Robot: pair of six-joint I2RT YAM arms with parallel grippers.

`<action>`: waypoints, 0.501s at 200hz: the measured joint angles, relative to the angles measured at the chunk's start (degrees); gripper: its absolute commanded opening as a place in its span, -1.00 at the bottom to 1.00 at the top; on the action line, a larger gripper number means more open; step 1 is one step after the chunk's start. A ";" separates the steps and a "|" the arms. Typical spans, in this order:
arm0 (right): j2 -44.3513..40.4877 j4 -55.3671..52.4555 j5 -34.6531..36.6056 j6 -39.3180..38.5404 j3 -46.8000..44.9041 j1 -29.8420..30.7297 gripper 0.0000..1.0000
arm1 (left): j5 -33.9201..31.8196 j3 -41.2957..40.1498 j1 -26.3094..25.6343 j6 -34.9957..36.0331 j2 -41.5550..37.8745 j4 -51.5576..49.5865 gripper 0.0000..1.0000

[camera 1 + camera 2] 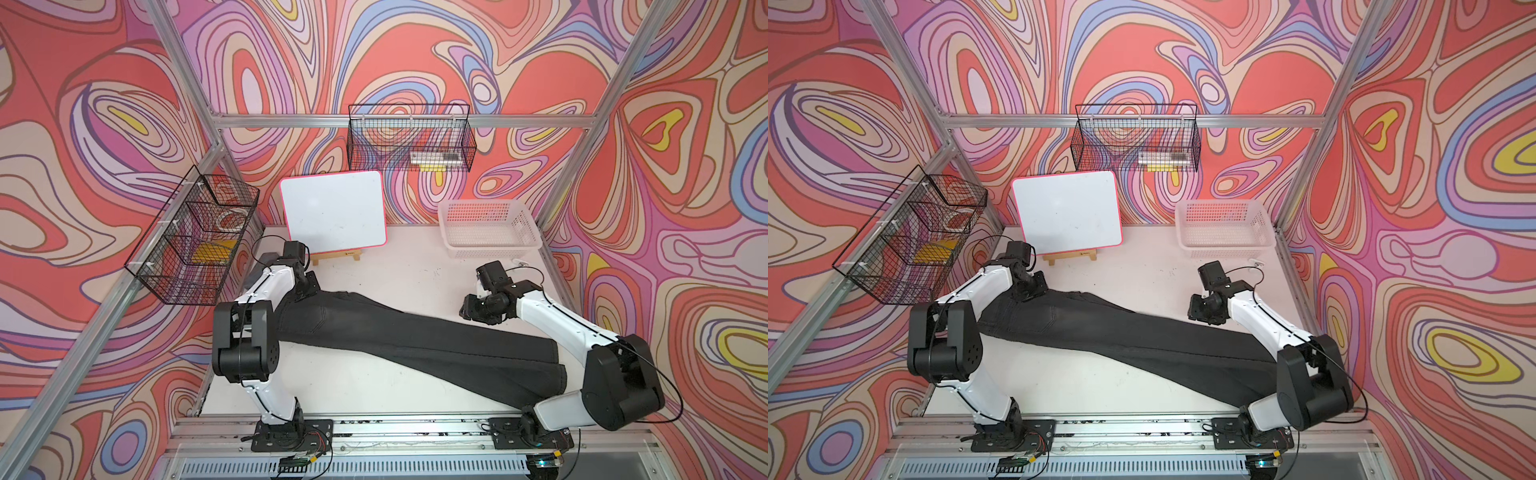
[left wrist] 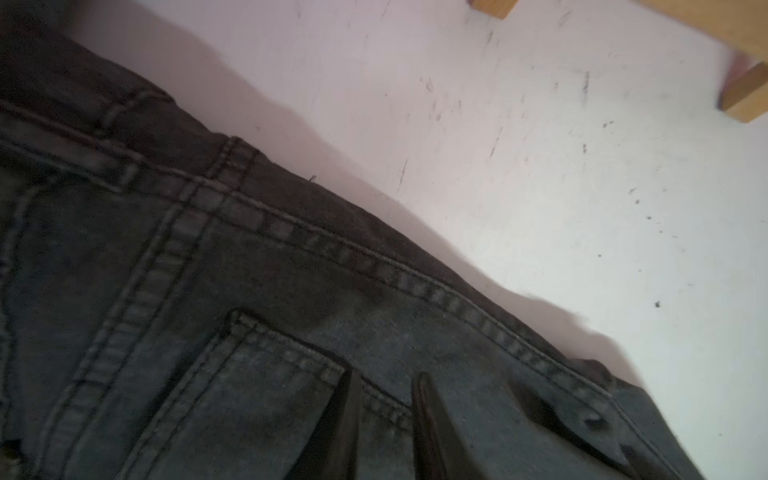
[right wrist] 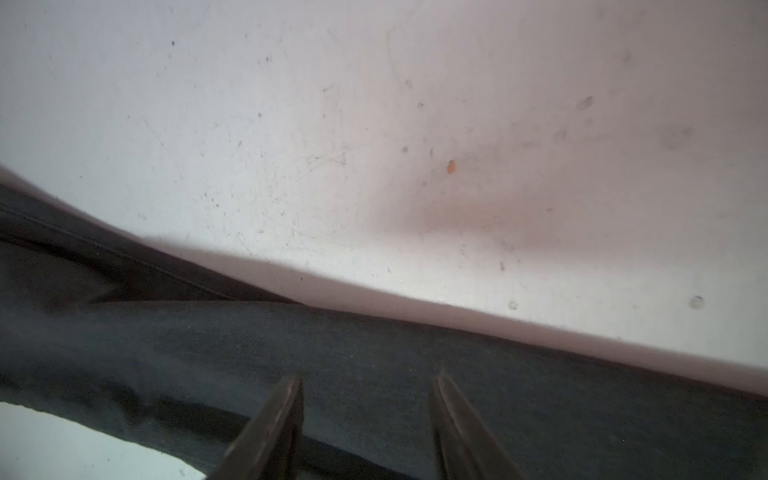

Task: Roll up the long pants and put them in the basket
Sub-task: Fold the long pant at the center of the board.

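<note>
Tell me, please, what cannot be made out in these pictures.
- Pants waist: both top views, covered by the left arm.
- Hems: in a top view, behind the right arm.
- Left gripper touching fabric or not: left wrist view, depth unclear from this angle.
- Wire basket contents: both top views, too small behind mesh.
- White thing near the right arm: both top views, too small to name.

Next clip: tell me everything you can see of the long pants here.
The long pants are charcoal-black, denim-like, with paler stitched seams and a back pocket. They lie flat and unrolled across the white table, legs overlapping, waist end under the left arm, hems near the right arm's base. The left tool hangs open over the seat by the pocket; the right tool is open over a leg. Whether either touches the cloth cannot be told.
</note>
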 measured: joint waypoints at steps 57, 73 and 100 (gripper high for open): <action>7.23 2.36 -2.62 2.71 -4.31 0.42 -0.11 | -0.07 0.04 -0.02 -4.48 5.81 2.84 -0.33; 7.19 2.60 -2.19 3.85 -5.35 0.42 -0.12 | -0.17 0.26 -0.26 -6.25 6.47 3.67 -0.33; 6.05 3.89 -0.92 5.79 -6.86 0.20 -0.10 | -1.03 3.15 -1.55 -8.35 8.79 4.83 -0.33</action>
